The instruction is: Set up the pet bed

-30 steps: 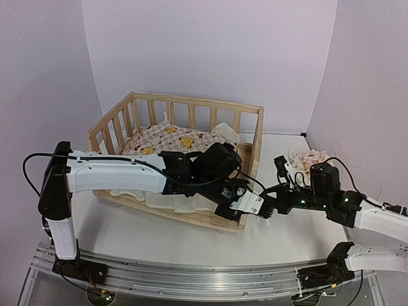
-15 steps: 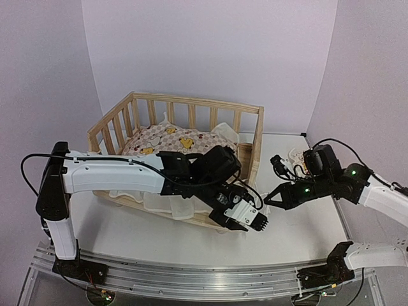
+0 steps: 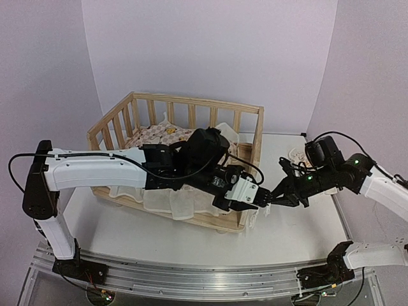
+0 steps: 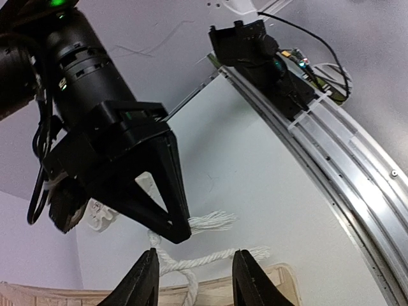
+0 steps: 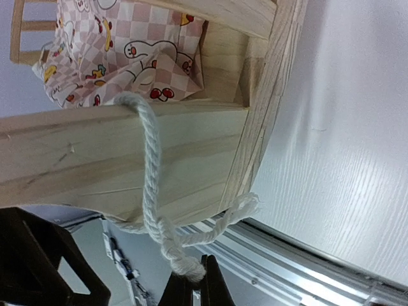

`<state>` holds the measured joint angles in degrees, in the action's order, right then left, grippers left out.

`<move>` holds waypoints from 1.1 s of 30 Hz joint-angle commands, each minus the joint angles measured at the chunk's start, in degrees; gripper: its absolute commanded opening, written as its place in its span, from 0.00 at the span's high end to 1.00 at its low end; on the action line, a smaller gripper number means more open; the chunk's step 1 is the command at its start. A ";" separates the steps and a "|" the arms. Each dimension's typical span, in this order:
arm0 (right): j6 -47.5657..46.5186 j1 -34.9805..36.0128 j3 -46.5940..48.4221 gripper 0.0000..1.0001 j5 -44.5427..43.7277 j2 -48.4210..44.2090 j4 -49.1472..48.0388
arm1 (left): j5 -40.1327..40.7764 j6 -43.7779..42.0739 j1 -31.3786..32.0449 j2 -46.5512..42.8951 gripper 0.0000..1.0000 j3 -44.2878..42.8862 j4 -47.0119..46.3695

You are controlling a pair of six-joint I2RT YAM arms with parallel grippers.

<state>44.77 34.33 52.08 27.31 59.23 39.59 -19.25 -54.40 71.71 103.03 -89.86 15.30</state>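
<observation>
A light-wood pet bed (image 3: 197,100) with slatted rails is sitting on the white table (image 3: 299,233), left of centre and towards the back wall. A pink-checked cushion (image 3: 160,132) printed with yellow ducks and red cherries is lying inside it. A white twisted rope (image 5: 152,159) is looping over the board at the bed's near right corner. The right arm's fingers (image 5: 213,293) are pinching together on the rope's knotted end just off that corner. The left arm's fingers (image 4: 143,284) are standing apart, one on either side of the rope. Bare table is showing in front of the bed and to its right, up to the metal rail (image 3: 191,274) along the near edge.
</observation>
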 commanded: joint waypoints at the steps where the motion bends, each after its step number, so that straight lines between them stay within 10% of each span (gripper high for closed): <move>1: 18.41 -0.22 -0.73 1.00 0.04 -3.92 -7.61 | 4.96 0.14 1.16 -2.11 0.57 4.20 -12.91; 8: 36.02 -0.16 -7.31 1.00 -0.94 -6.48 -22.35 | 8.06 -1.71 1.53 -0.19 0.52 7.04 -21.11; 25: 36.75 -0.16 -6.60 1.00 -1.39 -7.83 -22.80 | 11.54 1.05 1.38 0.15 0.58 8.47 -16.65; 33: 36.32 -0.18 -6.82 1.00 -1.61 -8.37 -22.83 | 15.86 0.57 1.27 0.00 0.84 8.38 -19.18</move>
<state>80.44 34.26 45.19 26.60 51.96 18.85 -5.82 -54.19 73.08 103.66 -81.58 -1.92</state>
